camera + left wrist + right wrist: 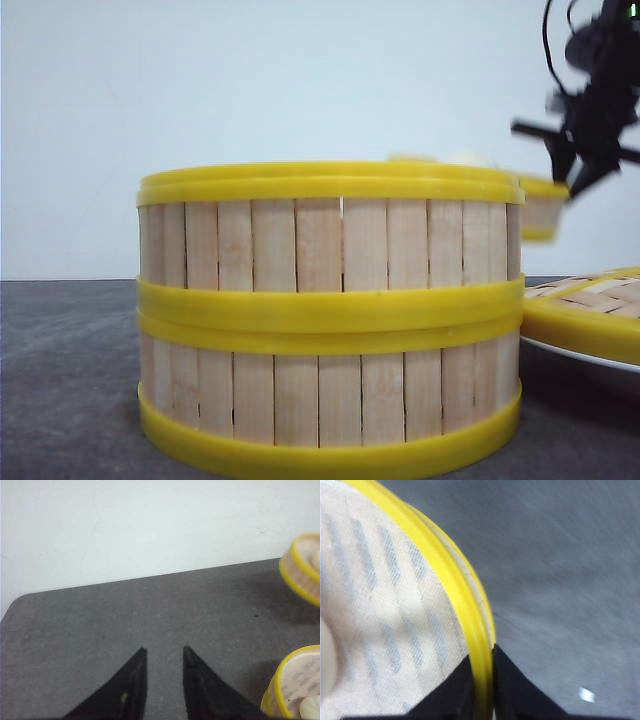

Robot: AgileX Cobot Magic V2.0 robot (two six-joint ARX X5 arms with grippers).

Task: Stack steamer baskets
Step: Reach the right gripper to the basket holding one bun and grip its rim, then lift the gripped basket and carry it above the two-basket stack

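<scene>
Two steamer baskets stand stacked close in the front view, the upper one (330, 235) on the lower one (330, 390). Behind them at the right a third steamer basket (540, 210) hangs above the table, with my right gripper (578, 170) at its rim. In the right wrist view the right gripper (482, 652) is shut on that basket's yellow rim (455, 575), and a cloth liner (380, 595) shows inside. My left gripper (164, 649) is open over bare table, with the raised, tilted basket (300, 572) and the stack's top (295, 685) off to one side.
A flat woven lid with a yellow rim (590, 305) lies on a white plate (580, 355) at the right of the stack. A white bun (312, 707) sits in the stack's top basket. The grey table (100, 630) ends at a white wall.
</scene>
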